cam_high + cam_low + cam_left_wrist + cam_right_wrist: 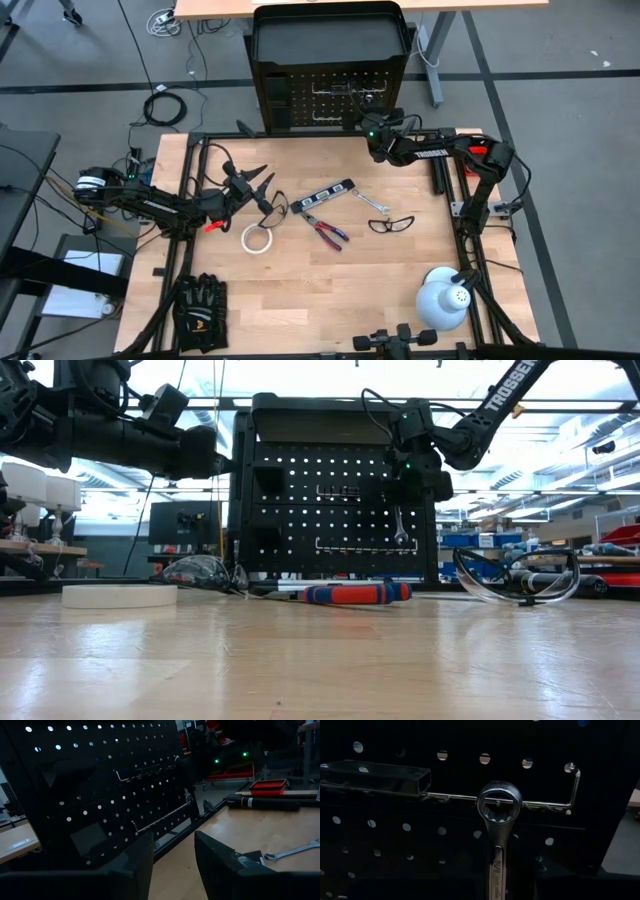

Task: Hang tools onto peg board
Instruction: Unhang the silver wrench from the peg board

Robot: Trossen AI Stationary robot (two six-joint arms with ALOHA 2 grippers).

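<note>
From above we see the tape roll [258, 238], pliers [325, 229] and glasses [391, 223] lying mid-worktop [330, 290], with the level bar [322, 197] and second wrench [371, 201] just beyond. Our left hand [262, 186] hovers left of them, fingers spread and empty. The right wrist view shows the hung wrench [498, 820] with its ring over a hook [530, 802] on the far peg board [420, 845], the right hand [374, 130] pinching its shaft.

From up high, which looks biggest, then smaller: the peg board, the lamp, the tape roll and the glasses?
1. Peg board, by far.
2. Lamp.
3. Glasses and tape roll: too alike to rank; the glasses look wider, the roll rounder.
</note>
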